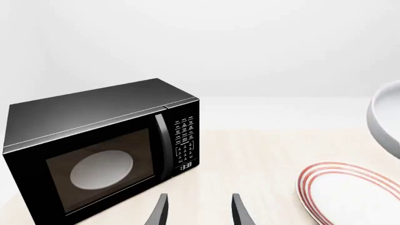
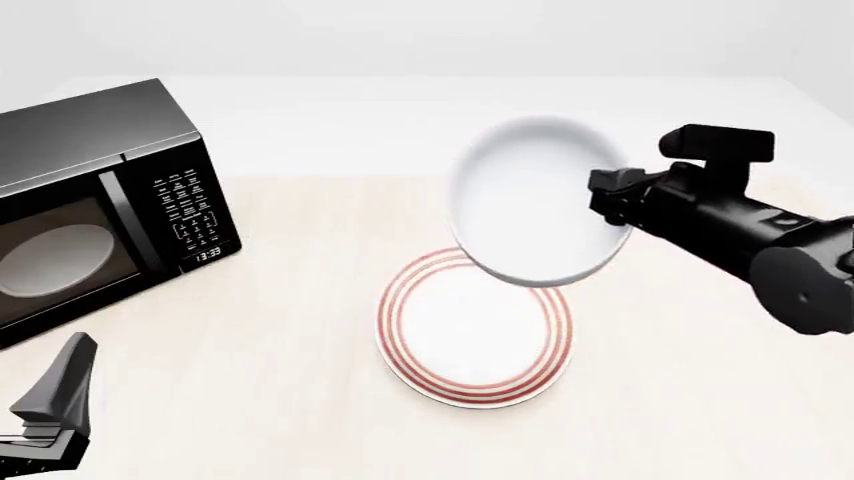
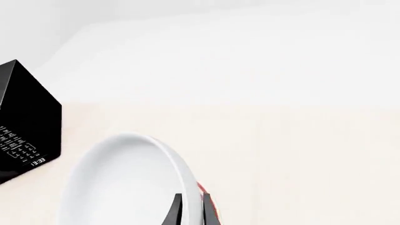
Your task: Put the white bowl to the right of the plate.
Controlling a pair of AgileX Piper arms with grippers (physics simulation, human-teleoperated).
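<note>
Two arms share this bench, but only the right hand is working: its fingers are pinched nearly shut on the rim of the white bowl, which hangs tilted in the air with its opening turned toward the near side, over the far right part of the plate. The left hand waits low at the near left, its fingers parted and holding nothing, facing the black microwave at the far left. From where I stand the worry is the grip: a thin pinch on a thick glossy rim, with the whole bowl hanging out to one side, could let it swivel or slip, and a drop from here would land on the plate rather than on the bare bench to its right. Setting it down while so tilted might also make it rock or roll onto the plate's red rings. Hard to judge is how high the bowl hangs; the right wrist view shows only the bowl's wall and a sliver of red, and I think, not surely, that the two are apart.
</note>
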